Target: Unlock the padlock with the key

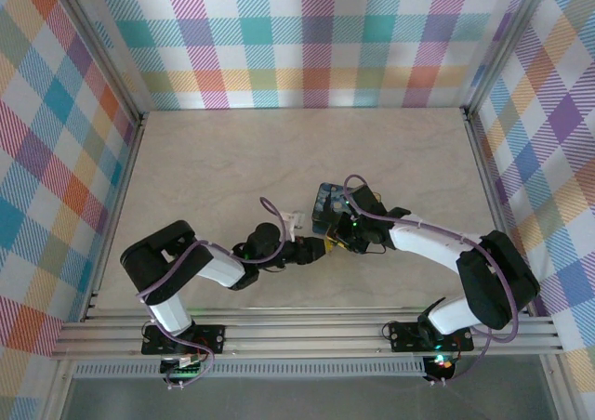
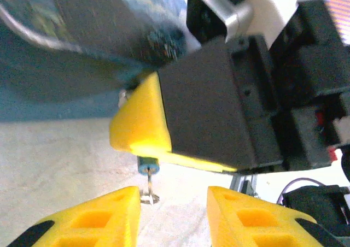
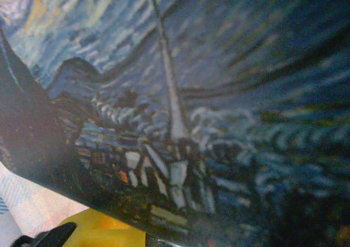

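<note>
Nearest, left gripper (image 2: pixel 173 203): yellow jaws spread apart over the pale surface (image 2: pixel 54 165), holding nothing. Just past the gap, the padlock (image 2: pixel 148 170): a small bluish bit with a metal piece dangling to the surface. It hangs right under a yellow fingertip of the right gripper (image 1: pixel 337 244). The view is blurred there, but those jaws pinch it. Farther back, blue swirly-sky box (image 2: pixel 82 17), tilted, close against the right wrist.
</note>
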You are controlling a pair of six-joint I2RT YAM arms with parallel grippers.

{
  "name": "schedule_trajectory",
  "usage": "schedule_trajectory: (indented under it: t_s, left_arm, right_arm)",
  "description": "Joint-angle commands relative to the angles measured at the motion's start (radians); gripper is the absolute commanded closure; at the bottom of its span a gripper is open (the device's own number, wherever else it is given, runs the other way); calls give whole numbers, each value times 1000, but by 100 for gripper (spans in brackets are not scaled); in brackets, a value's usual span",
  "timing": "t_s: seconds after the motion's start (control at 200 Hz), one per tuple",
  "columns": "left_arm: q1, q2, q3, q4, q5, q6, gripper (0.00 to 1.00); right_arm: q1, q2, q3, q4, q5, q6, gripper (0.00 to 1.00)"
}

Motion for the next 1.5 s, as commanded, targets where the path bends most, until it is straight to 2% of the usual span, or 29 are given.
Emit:
schedule_trajectory:
  t_s: [0.0,0.395,0.495,0.59,0.69,0.76,0.87,0.915,0.995,1.095,1.195,1.26,1.42,1.495]
  left_arm:
    - [-18,24,-2,67,-29,-29,64]
    - [-20,85,48,73,-26,-19,67]
    - [-20,107,67,82,-13,-19,75]
    - [-20,131,79,103,4,-17,100]
    - [-26,144,83,123,24,31,100]
    - [-60,108,86,5,-23,210,100]
    - [-221,17,132,-320,-311,676,100]
    - [-268,28,182,-425,-401,817,100]
    - [-286,49,221,-495,-492,939,100]
    - [-294,28,226,-530,-577,1019,100]
    - [-323,15,223,-551,-658,1104,100]
    - [-326,13,220,-567,-673,1116,100]
    - [-284,-15,184,-546,-607,1006,100]
    - [-254,-24,161,-518,-580,939,100]
  right_arm:
    - [7,-5,-1,32,7,18,100]
    - [6,-16,-4,33,-7,24,100]
    - [6,-22,-5,34,-10,27,100]
    - [6,-25,-4,37,-14,32,100]
    - [3,-27,7,28,-27,28,100]
    - [-13,-24,37,-8,-60,0,100]
    - [-45,6,130,-132,-145,-93,100]
    - [-50,19,172,-194,-167,-137,100]
    - [-51,50,249,-314,-189,-221,100]
    - [-51,80,301,-415,-196,-288,99]
    - [-51,103,324,-454,-197,-326,94]
    - [-51,127,350,-481,-201,-350,85]
    - [-51,104,363,-483,-177,-360,57]
    - [-51,81,358,-487,-155,-361,52]
